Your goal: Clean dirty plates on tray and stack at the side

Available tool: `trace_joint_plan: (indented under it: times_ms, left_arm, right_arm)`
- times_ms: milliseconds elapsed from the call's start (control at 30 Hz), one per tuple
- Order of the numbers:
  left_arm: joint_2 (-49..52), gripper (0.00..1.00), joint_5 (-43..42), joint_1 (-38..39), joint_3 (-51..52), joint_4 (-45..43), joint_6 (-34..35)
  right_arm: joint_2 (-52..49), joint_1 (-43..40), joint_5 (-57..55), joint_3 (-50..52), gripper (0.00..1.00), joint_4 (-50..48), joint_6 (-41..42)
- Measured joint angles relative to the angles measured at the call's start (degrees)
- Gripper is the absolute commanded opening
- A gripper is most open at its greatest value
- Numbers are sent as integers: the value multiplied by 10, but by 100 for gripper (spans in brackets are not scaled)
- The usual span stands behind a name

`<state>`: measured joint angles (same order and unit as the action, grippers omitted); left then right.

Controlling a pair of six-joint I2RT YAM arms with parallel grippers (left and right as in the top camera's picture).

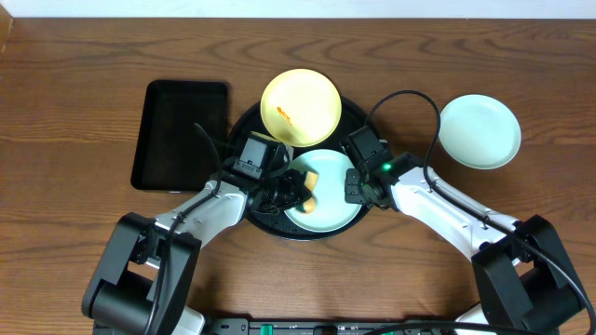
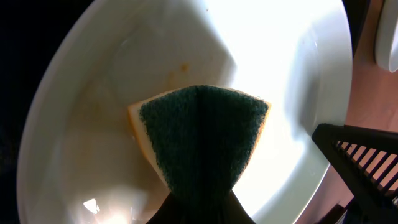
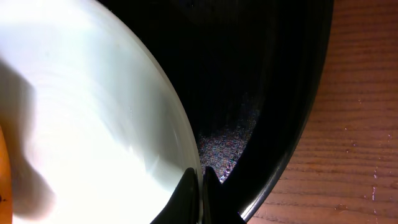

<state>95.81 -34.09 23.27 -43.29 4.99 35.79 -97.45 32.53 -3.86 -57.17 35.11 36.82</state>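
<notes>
Left wrist view: left gripper [image 2: 200, 210] is clenched on a yellow foam sponge [image 2: 202, 134] with a dark green scouring face. The sponge is squeezed into a fold and pressed into the pale mint-blue round plate [image 2: 292, 81] ahead of the fingers. A small orange smear [image 2: 183, 67] sits just past the sponge's far edge. Right wrist view: right gripper [image 3: 200, 186] is pinched tight on that plate's rim, tips meeting at the edge. The plate sits in the large round black speckled tray [image 3: 261, 74], whose low rim curves just right of the right fingers, with open brown wood-grain tabletop [image 3: 354, 124] beyond. Overhead: pale yellow round plate [image 1: 300, 107], orange-smeared, is on the same tray beyond both grippers, just beside the gripped plate. A second mint-blue plate [image 1: 480, 131] lies on bare wood well right of the right fingers, and a rectangular black tray [image 1: 182, 135] well left of the left fingers.
</notes>
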Motion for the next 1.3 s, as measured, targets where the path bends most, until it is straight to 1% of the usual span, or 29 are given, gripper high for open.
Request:
trace_joint_plan:
  times_ms: [233, 333, 500, 600, 767, 867, 967, 1033, 1067, 1133, 1233, 1267, 1300]
  left_arm:
    - [29, 7, -8, -1, 0, -33, -3]
    - [37, 8, -22, -5, -1, -79, -3]
    - [43, 7, -46, -11, -2, -180, 7]
    - [43, 7, -81, -14, -6, -245, 21]
    - [27, 7, -133, -41, -48, -263, 44]
    - [-20, 7, -144, -79, -67, -258, 49]
    - [-82, 7, -153, -133, -78, -227, 49]
    - [-124, 8, -155, -189, -82, -184, 37]
    - [-133, 7, -155, -206, -82, -169, 30]
    - [-153, 7, -156, -261, -83, -112, 9]
    - [-158, 8, -155, -339, -84, -45, -22]
    - [-158, 8, -153, -380, -84, -8, -41]
    - [-157, 8, -152, -397, -84, 7, -51]
  right_arm:
    - [0, 0, 0, 0, 1, -1, 0]
    - [0, 0, 0, 0, 1, -1, 0]
    - [0, 0, 0, 0, 1, -3, 0]
    - [0, 0, 0, 0, 1, -3, 0]
    - [0, 0, -3, -1, 1, -5, 0]
    - [0, 0, -18, -14, 1, 0, -7]
    - [9, 0, -42, -42, 1, 15, -23]
    - [32, 0, -70, -70, 1, 27, -44]
    - [42, 1, -82, -81, 1, 31, -56]
    - [71, 3, -111, -107, 2, 35, -89]
    - [112, 17, -156, -141, 1, 33, -148]
    - [131, 32, -192, -150, 1, 32, -181]
    - [139, 45, -217, -152, 1, 33, -197]
